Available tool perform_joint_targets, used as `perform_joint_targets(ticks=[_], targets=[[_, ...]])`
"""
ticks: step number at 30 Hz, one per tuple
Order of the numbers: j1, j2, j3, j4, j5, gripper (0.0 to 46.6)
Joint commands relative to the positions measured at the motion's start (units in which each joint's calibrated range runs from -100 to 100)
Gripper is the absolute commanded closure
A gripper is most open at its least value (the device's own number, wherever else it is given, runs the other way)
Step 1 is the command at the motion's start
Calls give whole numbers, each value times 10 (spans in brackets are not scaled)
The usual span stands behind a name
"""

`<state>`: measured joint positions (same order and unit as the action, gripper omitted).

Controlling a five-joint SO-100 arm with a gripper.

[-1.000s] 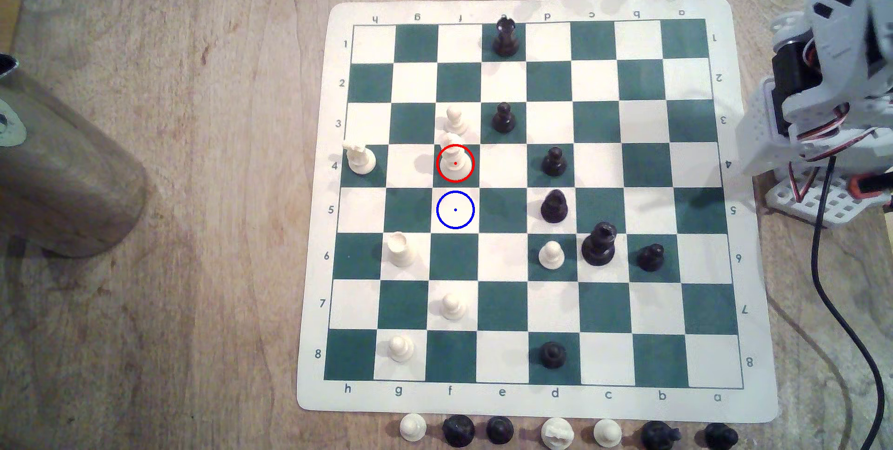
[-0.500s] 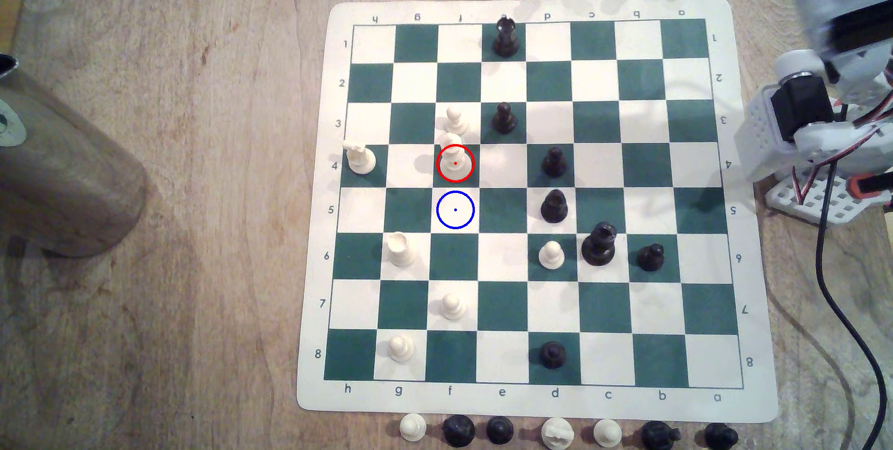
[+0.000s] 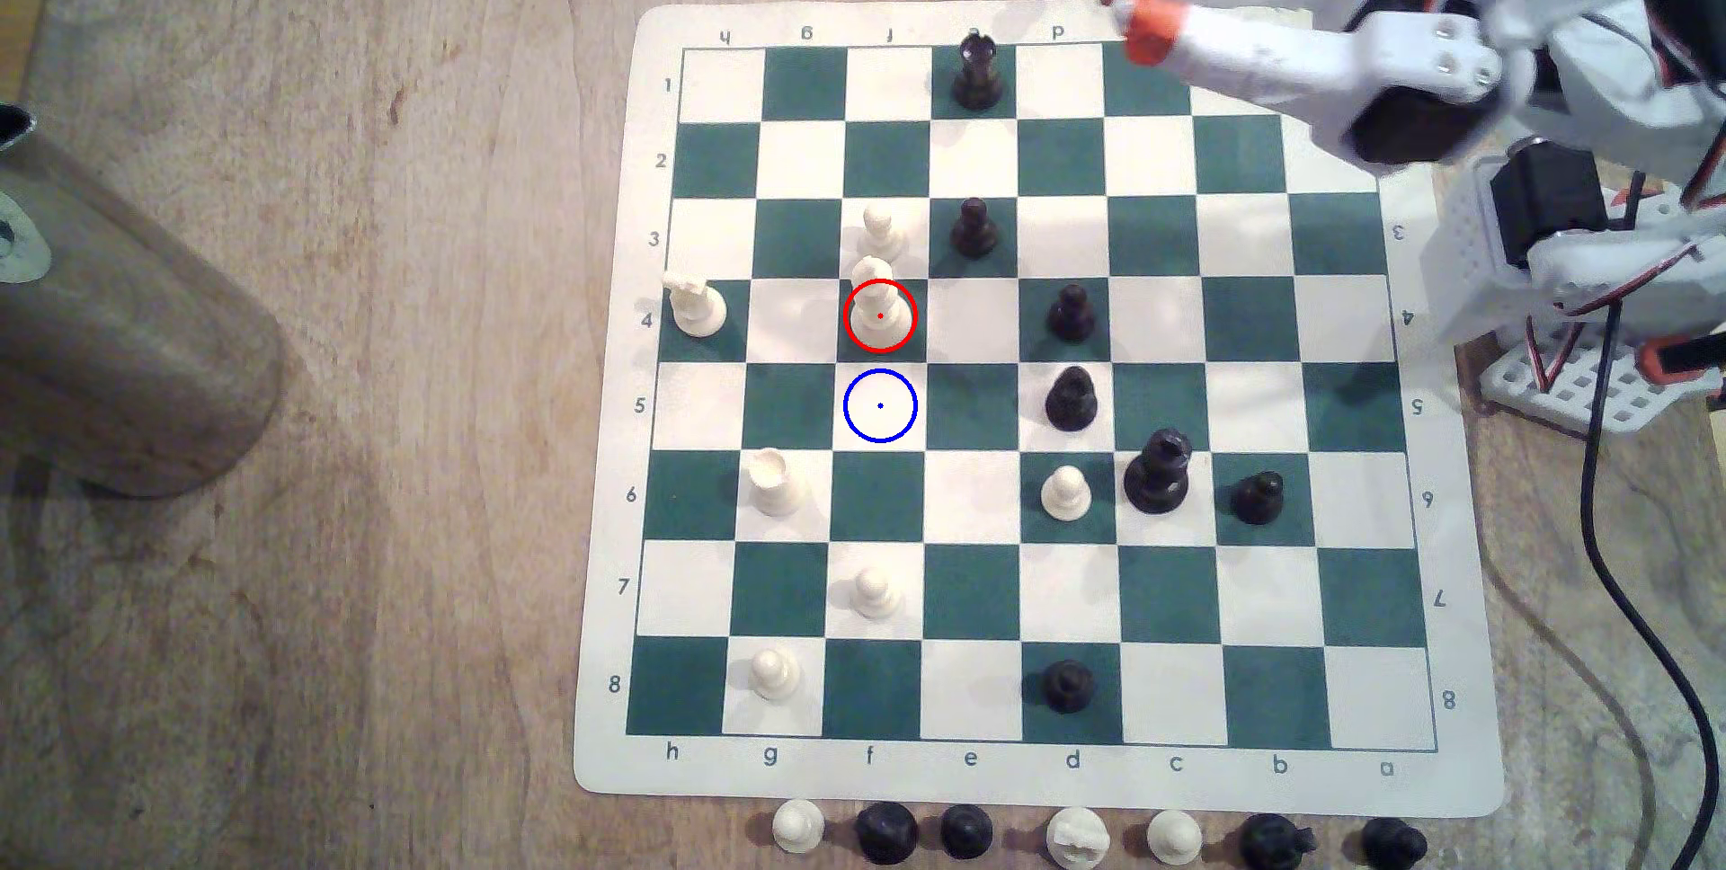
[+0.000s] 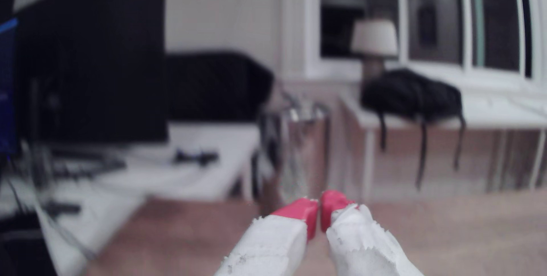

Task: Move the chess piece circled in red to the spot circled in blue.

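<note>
Orange-tipped end effector [image 3: 1128,9] — closed, holding nothing — hangs well apart from the red-circled piece [image 3: 878,310].

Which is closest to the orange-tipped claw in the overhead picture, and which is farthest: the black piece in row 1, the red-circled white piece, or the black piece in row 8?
From the gripper:
1. Black piece in row 1, near the board's top edge.
2. Red-circled white piece, mid-board.
3. Black piece in row 8, bottom rank.

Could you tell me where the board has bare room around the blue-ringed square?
The spot circled in blue is bare, as are the squares flanking it. Above it is crowded: the chess piece circled in red stands there with a white pawn right behind.
</note>
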<state>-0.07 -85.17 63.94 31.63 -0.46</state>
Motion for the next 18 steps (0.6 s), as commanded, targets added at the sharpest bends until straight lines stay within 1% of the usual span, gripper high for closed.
perform_joint_targets(ticks=[1, 2, 4, 5, 8, 9, 11, 12, 13, 14, 18], targets=[[-4, 83, -133, 141, 7, 449], [-4, 101, -140, 157, 9, 439], [2, 137, -152, 181, 10, 434], [13, 174, -159, 196, 10, 425], [26, 232, -190, 224, 4, 401], [25, 266, -211, 235, -3, 385], [21, 310, -246, 243, -17, 373], [20, 337, -271, 247, -24, 372], [19, 393, -328, 273, -36, 369], [19, 420, -354, 282, -42, 369], [3, 486, -398, 268, -63, 337]])
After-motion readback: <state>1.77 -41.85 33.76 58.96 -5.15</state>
